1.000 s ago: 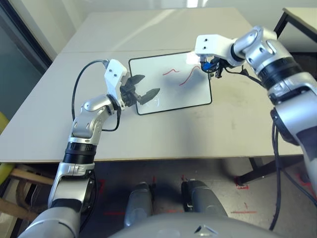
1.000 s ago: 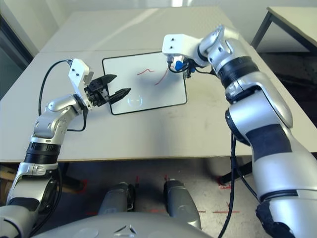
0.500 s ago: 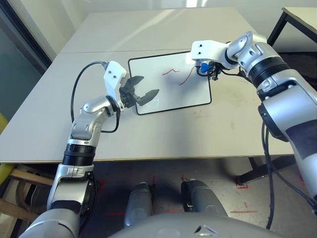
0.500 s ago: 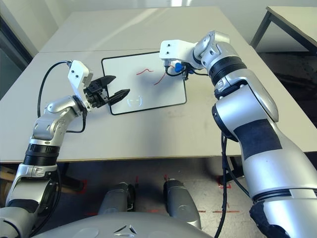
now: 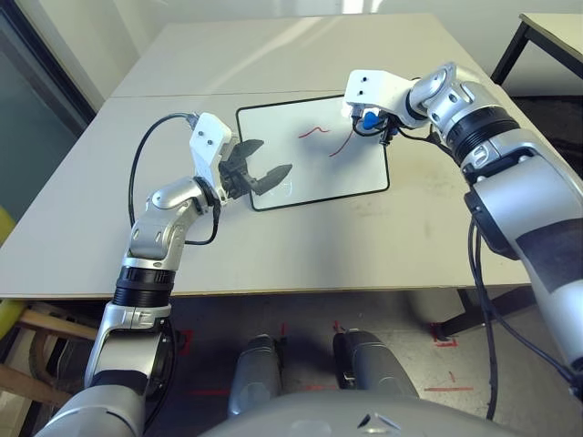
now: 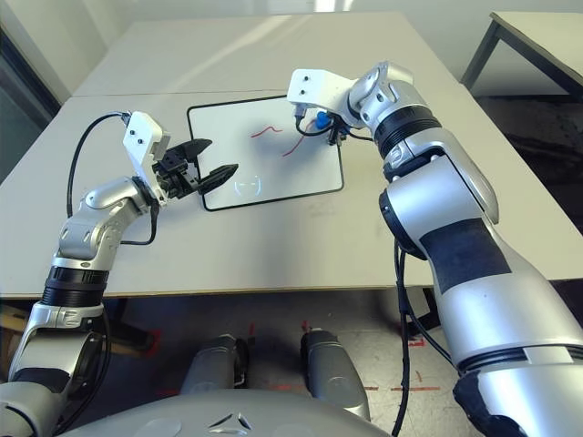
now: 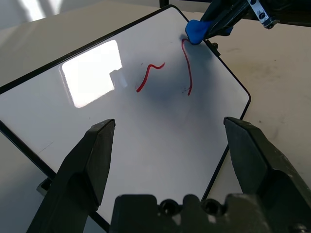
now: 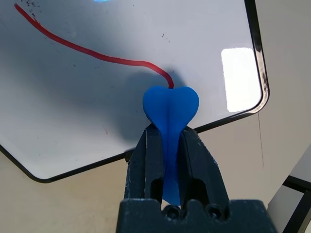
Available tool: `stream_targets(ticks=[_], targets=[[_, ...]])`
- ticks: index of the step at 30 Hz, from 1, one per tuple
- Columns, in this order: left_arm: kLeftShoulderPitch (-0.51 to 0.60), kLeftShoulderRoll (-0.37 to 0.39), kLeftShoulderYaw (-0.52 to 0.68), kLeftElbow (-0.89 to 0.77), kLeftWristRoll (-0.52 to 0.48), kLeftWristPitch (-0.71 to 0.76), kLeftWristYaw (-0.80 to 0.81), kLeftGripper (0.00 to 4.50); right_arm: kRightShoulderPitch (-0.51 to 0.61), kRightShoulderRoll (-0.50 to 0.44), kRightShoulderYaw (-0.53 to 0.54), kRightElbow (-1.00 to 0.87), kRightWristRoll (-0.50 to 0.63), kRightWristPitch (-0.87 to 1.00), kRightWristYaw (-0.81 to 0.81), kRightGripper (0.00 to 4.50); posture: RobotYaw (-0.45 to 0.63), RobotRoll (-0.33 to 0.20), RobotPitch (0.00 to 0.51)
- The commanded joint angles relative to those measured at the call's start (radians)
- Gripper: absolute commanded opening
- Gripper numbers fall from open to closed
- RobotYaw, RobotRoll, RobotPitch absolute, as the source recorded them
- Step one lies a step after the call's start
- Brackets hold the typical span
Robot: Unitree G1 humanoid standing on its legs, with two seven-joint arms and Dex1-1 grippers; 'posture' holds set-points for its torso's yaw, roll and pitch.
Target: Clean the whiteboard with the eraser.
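The whiteboard (image 5: 314, 173) lies flat on the table with two red marker lines (image 5: 342, 143) on its far half. My right gripper (image 5: 373, 125) is shut on the blue eraser (image 8: 170, 109), whose tip touches the board at the far end of the longer red line, near the board's far right corner. My left gripper (image 5: 267, 160) hovers open over the board's near left edge, nothing between its fingers (image 7: 87, 167). In the left wrist view the eraser (image 7: 196, 31) shows at the top of the red stroke.
The grey table (image 5: 301, 246) has bare surface in front of and to the right of the board. A second table (image 5: 547, 36) stands at the far right. A black cable (image 5: 141, 173) loops beside my left forearm.
My right gripper with the eraser has shifted left onto the far right corner of the board, reaching the end of the long red line. The left arm holds still.
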Motion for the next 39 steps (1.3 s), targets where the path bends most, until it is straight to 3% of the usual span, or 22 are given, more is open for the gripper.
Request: stream_targets(ticks=[1,26,39], targets=[[0.007,0.012,0.011,-0.029,0.006,0.015,0.008,4.5,-0.009,0.009,-0.015,0.016,-0.012,0.016,-0.033,0.2,-0.03,0.0,0.058],[0.03,0.012,0.025,-0.072,0.004,0.036,0.035,4.5,-0.022,0.098,-0.035,0.026,-0.021,0.014,-0.068,0.2,0.0,0.0,0.058],[0.022,0.01,0.022,-0.063,0.005,0.033,0.032,4.5,0.016,0.037,-0.008,0.038,-0.078,0.027,-0.044,0.2,0.0,0.0,0.058]])
